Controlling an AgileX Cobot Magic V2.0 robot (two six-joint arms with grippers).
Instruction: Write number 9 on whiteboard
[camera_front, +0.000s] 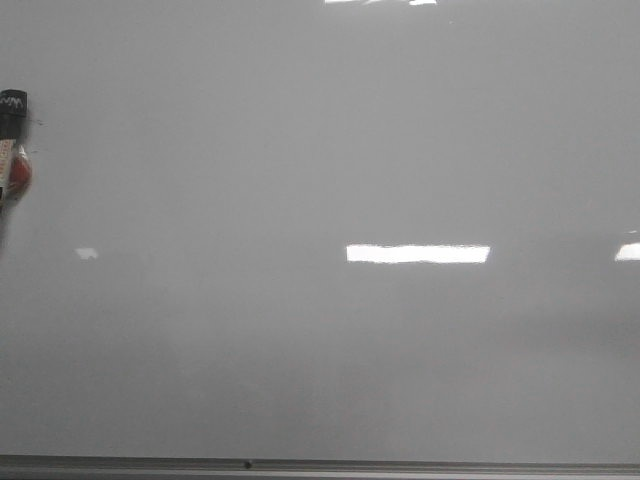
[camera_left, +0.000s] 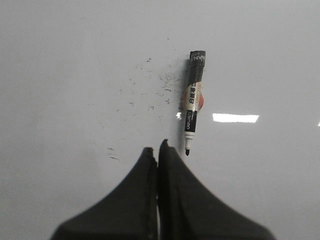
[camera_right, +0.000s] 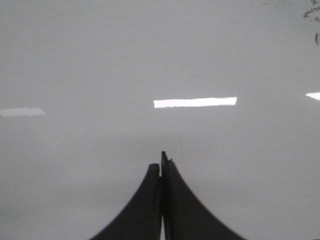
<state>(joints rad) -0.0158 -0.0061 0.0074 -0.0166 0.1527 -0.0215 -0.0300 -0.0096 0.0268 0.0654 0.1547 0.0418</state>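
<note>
The whiteboard (camera_front: 320, 150) is a glossy pale grey board that fills the front view, with a grey metal bottom edge (camera_front: 320, 466). No drawn number 9 shows in any view. A marker pen (camera_left: 193, 102) with a black end and a bare tip is held on the board over a red round thing; it also shows at the left edge of the front view (camera_front: 12, 150). My left gripper (camera_left: 157, 150) is shut and empty, its tips well short of the board and the pen. My right gripper (camera_right: 162, 162) is shut and empty over bare board. Neither gripper shows in the front view.
Faint black smudges and specks (camera_left: 150, 85) mark the board beside the pen. More specks (camera_right: 312, 12) show at one corner of the right wrist view. Bright light reflections (camera_front: 418, 253) lie across the board.
</note>
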